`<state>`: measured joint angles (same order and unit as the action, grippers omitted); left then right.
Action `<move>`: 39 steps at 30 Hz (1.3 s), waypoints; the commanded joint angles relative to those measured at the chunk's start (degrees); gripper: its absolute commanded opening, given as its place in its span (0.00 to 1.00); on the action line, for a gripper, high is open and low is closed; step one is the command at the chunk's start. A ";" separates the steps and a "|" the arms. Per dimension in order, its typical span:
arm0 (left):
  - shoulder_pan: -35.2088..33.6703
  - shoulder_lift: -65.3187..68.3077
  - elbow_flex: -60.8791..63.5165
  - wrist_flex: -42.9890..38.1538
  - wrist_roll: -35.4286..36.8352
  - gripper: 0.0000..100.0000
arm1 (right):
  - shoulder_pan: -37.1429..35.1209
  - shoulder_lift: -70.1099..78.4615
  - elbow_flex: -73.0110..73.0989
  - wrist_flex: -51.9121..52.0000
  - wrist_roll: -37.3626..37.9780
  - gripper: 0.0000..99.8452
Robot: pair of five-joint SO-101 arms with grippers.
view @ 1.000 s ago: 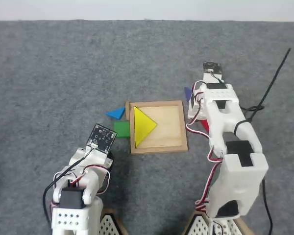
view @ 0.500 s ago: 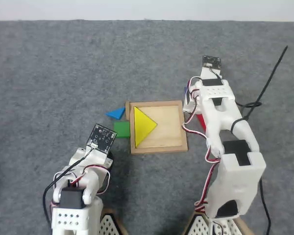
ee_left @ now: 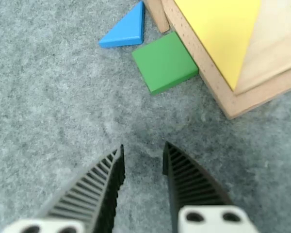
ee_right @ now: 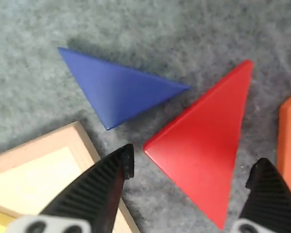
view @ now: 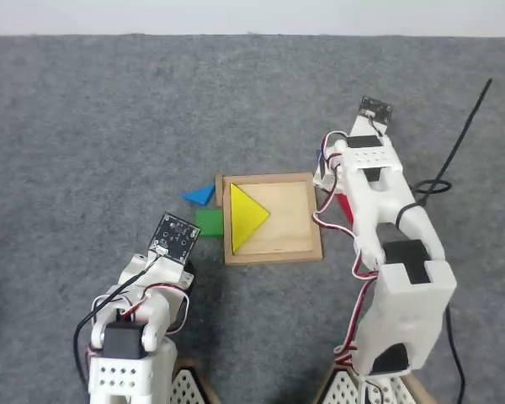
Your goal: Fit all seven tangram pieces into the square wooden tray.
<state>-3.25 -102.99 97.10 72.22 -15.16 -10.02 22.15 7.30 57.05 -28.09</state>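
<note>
The square wooden tray (view: 303, 247) lies mid-table with a yellow triangle (view: 246, 215) in its left half. A green square (view: 209, 222) and a light blue triangle (view: 200, 195) lie just left of it. My left gripper (ee_left: 143, 156) hovers open over bare carpet short of the green square (ee_left: 166, 61) and the light blue triangle (ee_left: 126, 30). My right gripper (ee_right: 194, 162) is open at the tray's right side, its fingers straddling a red triangle (ee_right: 203, 145). A dark blue triangle (ee_right: 116, 90) lies just past it, and an orange piece (ee_right: 290, 141) shows at the edge.
A thin wood-coloured piece (ee_left: 155, 14) rests against the tray's left rim (ee_left: 218, 92) by the light blue triangle. Grey carpet (view: 109, 126) covers the table. The right arm (view: 366, 164) hides the pieces beside the tray, leaving a sliver of red (view: 347, 210).
The right arm's wrist has shifted slightly to the left and farther back, now covering the dark blue triangle in the high view. The left arm and all pieces are unmoved.
</note>
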 commanded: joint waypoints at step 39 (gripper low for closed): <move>-0.35 -0.88 -0.66 0.35 0.09 0.14 | -1.89 5.32 -11.34 13.85 10.11 0.35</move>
<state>-3.25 -102.99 97.10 72.22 -15.16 -10.11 29.63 -2.29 68.92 -19.03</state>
